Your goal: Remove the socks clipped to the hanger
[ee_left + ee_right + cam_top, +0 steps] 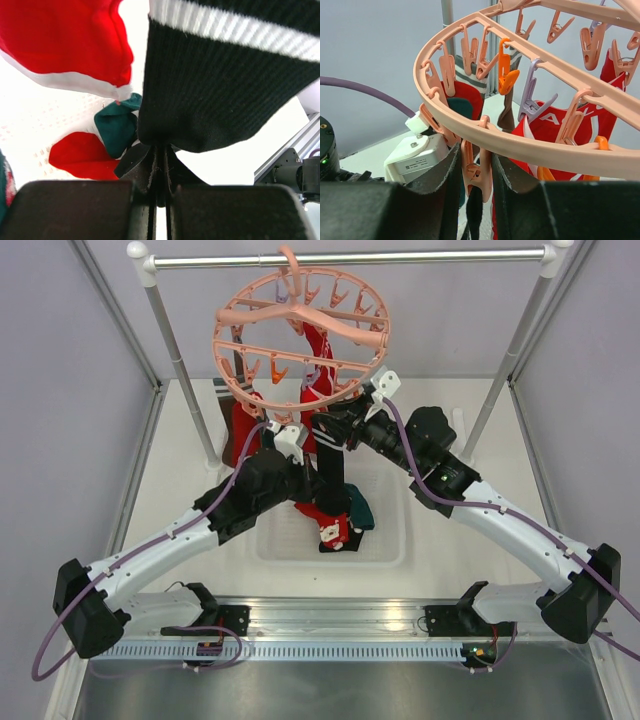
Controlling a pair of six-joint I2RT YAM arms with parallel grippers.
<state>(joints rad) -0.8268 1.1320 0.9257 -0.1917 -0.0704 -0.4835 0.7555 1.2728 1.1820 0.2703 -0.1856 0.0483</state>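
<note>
The salmon-pink hanger (330,322) hangs by its hook from the rail, with red socks (318,390) clipped under it. A black sock with white stripes (330,470) hangs from a clip at the ring's near edge. My left gripper (312,462) is shut on this black sock's lower part (225,90), as the left wrist view (159,150) shows. My right gripper (476,165) is shut on the salmon clip (477,172) under the ring (540,150). That clip still holds the black sock's top (475,215). In the top view the right gripper (335,428) sits just under the ring.
A white basket (390,540) stands below the hanger, holding a red sock (325,522) and a dark teal sock (362,512). The grey rail (400,257) rests on two upright posts (180,380). Red (555,125), brown (507,117) and teal socks hang from other clips.
</note>
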